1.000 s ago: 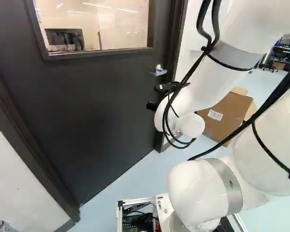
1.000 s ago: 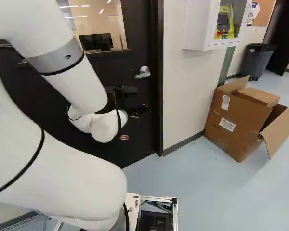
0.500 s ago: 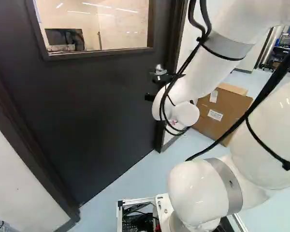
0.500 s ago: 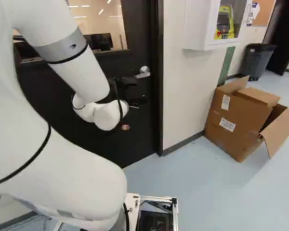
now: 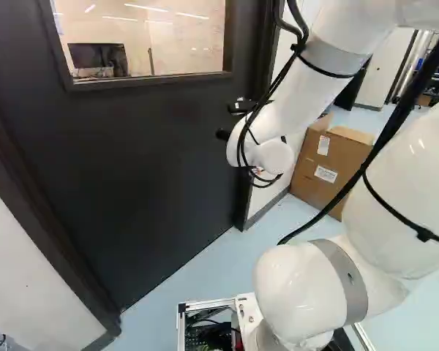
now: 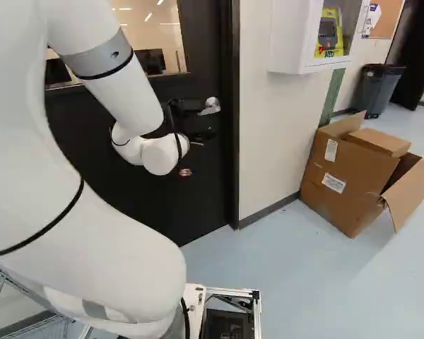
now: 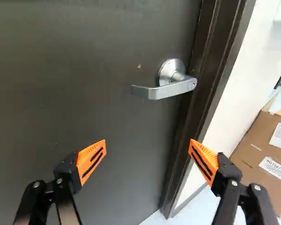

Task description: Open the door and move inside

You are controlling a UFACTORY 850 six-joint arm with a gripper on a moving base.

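My gripper (image 6: 201, 134) shows as dark parts in front of the black door (image 6: 120, 155), just below the silver lever handle (image 6: 212, 106) in the right base view. In the wrist view the gripper (image 7: 148, 146) is open, its orange-padded fingers wide apart with nothing between them. Ahead of it, the lever handle (image 7: 166, 89) stands out from the closed door (image 7: 84, 70) near the frame, apart from both fingers. The left base view shows the door (image 5: 146, 168) too; there the gripper and wrist largely hide the handle.
The dark door frame (image 7: 215, 56) runs beside the handle, with white wall (image 6: 272, 134) beyond. On that wall hangs a white AED cabinet (image 6: 286, 35). An open cardboard box (image 6: 346, 176) stands on the floor, and a grey bin (image 6: 379, 90) farther back.
The arm has risen, carrying the wrist and gripper up from lower on the door to near handle height. Door, handle and base have stayed put.
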